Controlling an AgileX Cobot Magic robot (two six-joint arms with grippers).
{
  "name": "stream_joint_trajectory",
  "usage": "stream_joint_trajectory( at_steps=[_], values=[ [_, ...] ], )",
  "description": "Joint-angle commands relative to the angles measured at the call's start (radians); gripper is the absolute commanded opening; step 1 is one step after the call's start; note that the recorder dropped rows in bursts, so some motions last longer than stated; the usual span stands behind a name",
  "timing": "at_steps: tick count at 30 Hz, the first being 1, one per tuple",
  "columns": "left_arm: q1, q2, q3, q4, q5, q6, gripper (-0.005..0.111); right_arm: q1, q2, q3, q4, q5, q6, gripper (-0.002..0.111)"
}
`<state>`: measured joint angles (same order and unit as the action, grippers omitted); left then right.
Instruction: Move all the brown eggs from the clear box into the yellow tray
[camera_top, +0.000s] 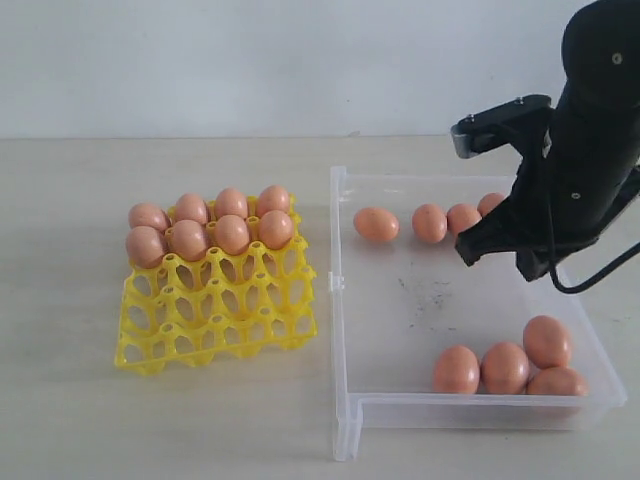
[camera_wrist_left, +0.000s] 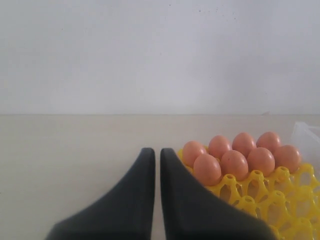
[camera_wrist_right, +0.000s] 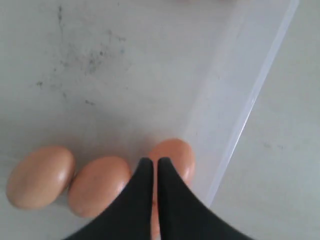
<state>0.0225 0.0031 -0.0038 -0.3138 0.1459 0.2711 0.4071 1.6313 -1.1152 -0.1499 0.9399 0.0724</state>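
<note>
The job looks about half done: eight brown eggs (camera_top: 231, 233) fill the two far rows of the yellow tray (camera_top: 215, 320), and its nearer cups are bare. Eight more lie in the clear box (camera_top: 341, 300), four along the far wall and four in the near right corner. The right gripper (camera_wrist_right: 150, 162) hangs over the near right group, jaws closed on nothing, and the left gripper (camera_wrist_left: 154, 152), also closed and empty, waits beside the tray
</note>
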Motion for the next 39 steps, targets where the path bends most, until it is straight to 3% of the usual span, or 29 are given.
stream_joint_trajectory(
  at_steps=[1,4,5,7,20,36,39],
  values=[
    [0.002,-0.003,0.004,-0.005,-0.014,0.000,0.004,-0.006,-0.013,-0.002,0.021,0.086,0.027,0.010],
    [0.002,-0.003,0.004,-0.005,-0.014,0.000,0.004,-0.006,-0.013,-0.002,0.073,0.091,0.034,0.033],
    [0.002,-0.003,0.004,-0.005,-0.014,0.000,0.004,-0.006,-0.013,-0.002,0.086,0.091,0.074,0.050],
    [0.002,-0.003,0.004,-0.005,-0.014,0.000,0.004,-0.006,0.008,-0.002,0.079,0.097,0.149,0.058],
    [0.002,-0.003,0.004,-0.005,-0.014,0.000,0.004,-0.006,0.214,-0.002,-0.077,0.055,0.266,0.055],
    [0.002,-0.003,0.004,-0.005,-0.014,0.000,0.004,-0.006,0.322,-0.002,-0.050,-0.003,0.285,0.054],
    [0.002,-0.003,0.004,-0.005,-0.014,0.000,0.004,-0.006,0.322,-0.002,-0.045,-0.003,0.285,0.038]
  ],
)
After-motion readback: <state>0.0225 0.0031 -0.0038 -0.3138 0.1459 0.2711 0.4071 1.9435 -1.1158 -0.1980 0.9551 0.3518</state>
